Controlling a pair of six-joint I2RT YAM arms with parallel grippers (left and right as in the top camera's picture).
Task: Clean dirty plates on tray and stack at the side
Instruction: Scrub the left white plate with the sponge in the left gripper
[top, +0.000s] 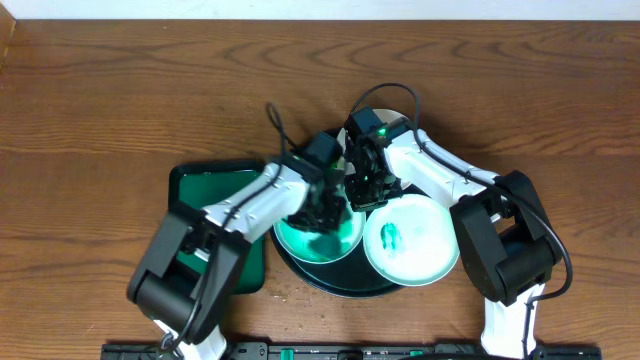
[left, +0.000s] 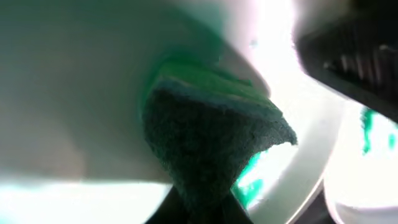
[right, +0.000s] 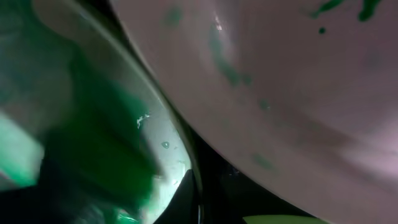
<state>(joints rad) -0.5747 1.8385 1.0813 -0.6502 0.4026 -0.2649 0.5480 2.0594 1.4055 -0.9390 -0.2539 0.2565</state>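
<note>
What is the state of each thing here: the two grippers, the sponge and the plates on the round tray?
Left gripper: jaws shut on the sponge.
Right gripper: jaws shut; whether it holds anything is hidden.
Sponge: pressed on the left plate.
Left plate: on the round tray, teal smears on it.
Right plate: on the round tray, teal smear near its middle.
</note>
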